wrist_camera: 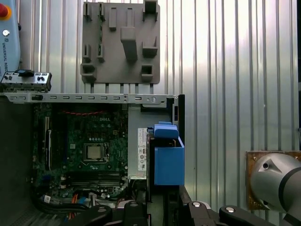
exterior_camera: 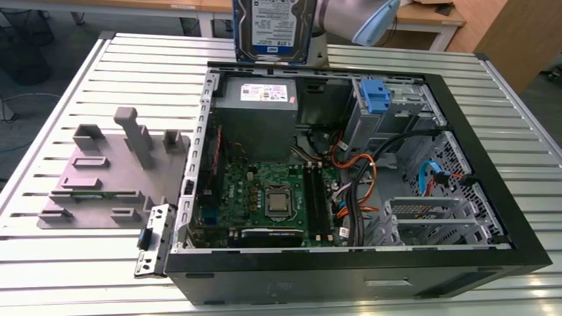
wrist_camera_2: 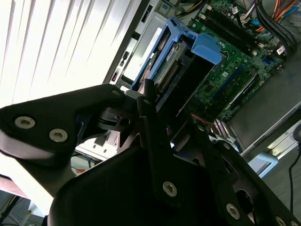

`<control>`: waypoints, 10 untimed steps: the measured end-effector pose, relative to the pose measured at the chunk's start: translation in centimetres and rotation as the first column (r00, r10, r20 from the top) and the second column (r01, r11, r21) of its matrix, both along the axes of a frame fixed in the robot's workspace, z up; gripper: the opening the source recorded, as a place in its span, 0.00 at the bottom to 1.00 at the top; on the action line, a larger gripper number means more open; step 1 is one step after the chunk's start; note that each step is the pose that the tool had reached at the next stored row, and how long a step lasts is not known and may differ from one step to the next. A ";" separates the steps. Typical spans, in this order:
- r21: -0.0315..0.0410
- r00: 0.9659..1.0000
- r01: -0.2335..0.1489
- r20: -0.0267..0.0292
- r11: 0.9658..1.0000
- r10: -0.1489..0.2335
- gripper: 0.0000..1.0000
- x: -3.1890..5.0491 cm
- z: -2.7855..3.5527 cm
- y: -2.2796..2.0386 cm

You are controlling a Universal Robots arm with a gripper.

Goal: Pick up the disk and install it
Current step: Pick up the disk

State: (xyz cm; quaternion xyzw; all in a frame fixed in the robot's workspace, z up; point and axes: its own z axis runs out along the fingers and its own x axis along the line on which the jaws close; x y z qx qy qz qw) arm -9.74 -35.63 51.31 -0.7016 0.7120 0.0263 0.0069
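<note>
The gripper (wrist_camera: 162,207) is clamped on the disk (exterior_camera: 272,26); its black fingers (wrist_camera_2: 149,101) squeeze the disk from two sides, and the disk fills the gap between them. In the exterior view the disk stands upright in the air, its white and blue label facing the camera, with the arm (exterior_camera: 351,20) right behind it; in both wrist views the disk sticks out past the gripper's tips, and blue rails run along its sides; the disk touches nothing but the gripper. The open computer case (exterior_camera: 351,283) lies below the gripper on the metal table (exterior_camera: 52,263); the grey power box (exterior_camera: 268,92) in the case is the nearest thing under the disk, and the two do not touch; a blue bracket (exterior_camera: 375,95) stands in the case a bit to one side of the gripper, near but apart; the green board (exterior_camera: 263,191) lies flat on the floor of the case, farther down from the gripper; a grey tray (exterior_camera: 105,171) with bumps and slots rests on the table outside the case, well apart from the gripper.
</note>
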 end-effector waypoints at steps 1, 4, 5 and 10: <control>0.000 1.000 0.000 0.000 1.000 0.000 0.35 0.08 0.00 0.00; 0.000 1.000 0.000 0.000 1.000 0.000 0.35 0.26 0.00 0.00; 0.000 1.000 0.000 0.000 1.000 0.000 0.35 0.32 0.00 0.00; 0.000 1.000 0.000 0.000 1.000 0.000 0.35 0.61 0.00 0.00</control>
